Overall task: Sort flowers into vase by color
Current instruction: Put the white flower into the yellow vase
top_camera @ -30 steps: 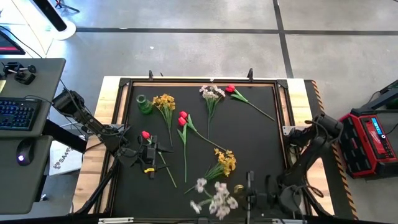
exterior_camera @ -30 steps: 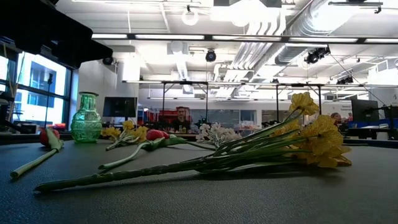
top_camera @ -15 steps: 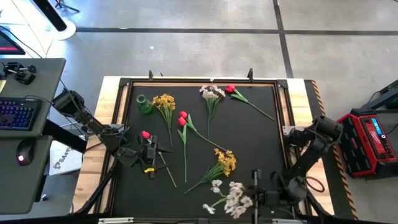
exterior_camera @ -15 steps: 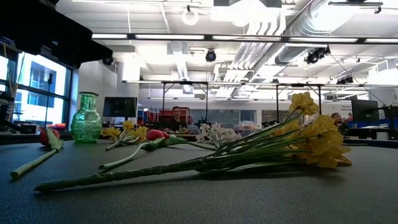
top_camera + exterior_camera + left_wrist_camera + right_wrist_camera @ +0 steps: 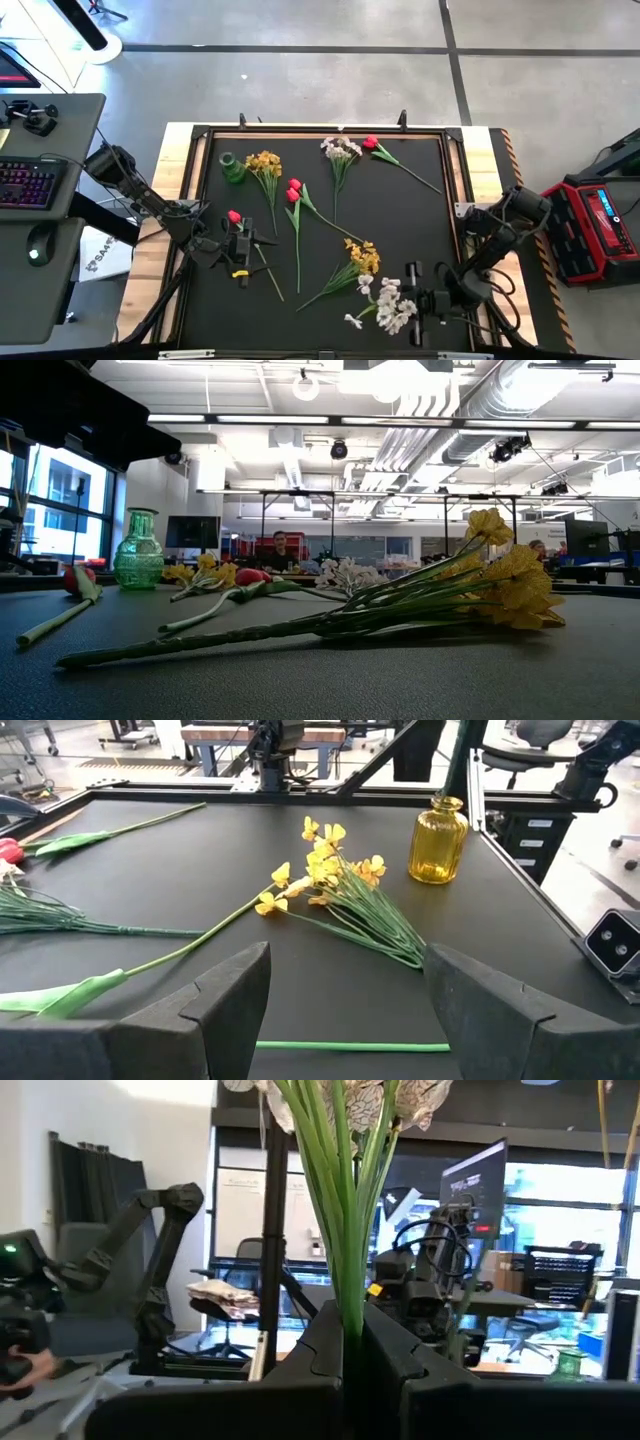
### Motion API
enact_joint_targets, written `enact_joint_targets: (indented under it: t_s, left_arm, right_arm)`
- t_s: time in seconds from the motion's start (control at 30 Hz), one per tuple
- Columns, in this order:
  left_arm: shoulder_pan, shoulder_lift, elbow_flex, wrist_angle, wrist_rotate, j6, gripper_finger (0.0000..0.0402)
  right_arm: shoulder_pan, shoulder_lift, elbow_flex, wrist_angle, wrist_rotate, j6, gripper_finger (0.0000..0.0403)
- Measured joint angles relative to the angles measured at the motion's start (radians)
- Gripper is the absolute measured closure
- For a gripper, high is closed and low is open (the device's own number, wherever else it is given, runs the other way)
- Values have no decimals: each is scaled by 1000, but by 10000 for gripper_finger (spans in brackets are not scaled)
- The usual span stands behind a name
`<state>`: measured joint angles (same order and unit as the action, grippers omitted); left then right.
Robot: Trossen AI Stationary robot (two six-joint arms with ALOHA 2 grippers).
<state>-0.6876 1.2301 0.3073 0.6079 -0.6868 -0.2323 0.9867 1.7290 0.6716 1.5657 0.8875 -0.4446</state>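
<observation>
The right gripper (image 5: 413,301) pinched the stems of a white flower spray (image 5: 388,306) between its fingers (image 5: 330,1342), near the surface's (image 5: 420,215) front edge. The left gripper (image 5: 243,243) waited with fingers (image 5: 225,995) spread over a red tulip's (image 5: 233,217) stem.

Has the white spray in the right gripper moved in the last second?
Yes. In the high view the white spray, clamped in the right gripper, has shifted right and toward the table's middle, now close beside the lying yellow spray.
</observation>
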Motion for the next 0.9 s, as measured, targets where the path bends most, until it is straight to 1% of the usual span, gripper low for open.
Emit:
enact_joint_targets:
  t_s: [0.1,0.27,0.4,0.53,0.63,0.73,0.9]
  left_arm:
    - [0,0,0,0,-6,-1,149]
    - [6,0,0,0,-7,-1,149]
    - [7,0,0,0,-7,-1,149]
    - [7,0,0,0,-2,-10,149]
    - [7,0,0,0,-2,-19,149]
    - [7,0,0,5,-2,-19,149]
    - [7,0,0,4,-1,-28,149]
  right_arm:
    - [-5,0,0,-22,-22,15,403]
    - [5,0,0,-53,-22,23,402]
    - [16,0,0,-91,-16,103,395]
    - [23,0,0,-145,84,221,382]
    - [24,0,0,-186,167,284,364]
    - [24,0,0,-189,235,301,335]
    - [43,0,0,-184,358,283,277]
